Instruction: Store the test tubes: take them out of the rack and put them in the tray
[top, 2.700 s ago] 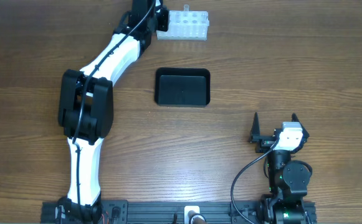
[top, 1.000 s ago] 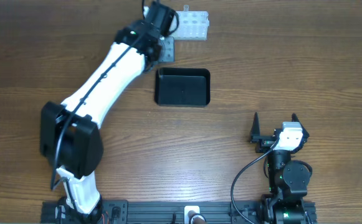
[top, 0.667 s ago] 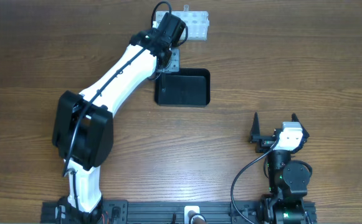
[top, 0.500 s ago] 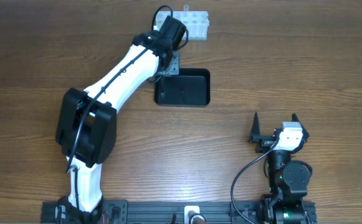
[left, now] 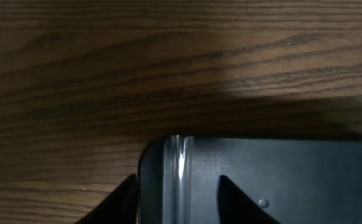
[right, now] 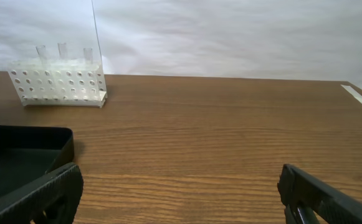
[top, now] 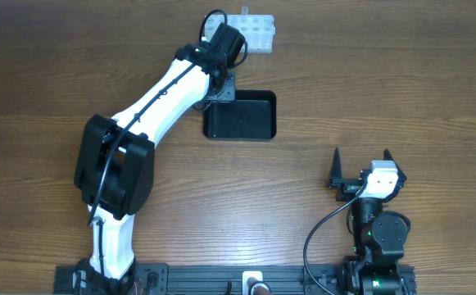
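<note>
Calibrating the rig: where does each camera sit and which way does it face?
Top view: fixed overhead, looking down; shows left gripper at the tray, right gripper near its base.
Left wrist view: on that wrist, looking down at a test tube and the tray's corner; own gripper shows.
Right wrist view: low, looking across the table to the rack; own open gripper shows.
Shared: tray in all three; rack in top and right wrist.
</note>
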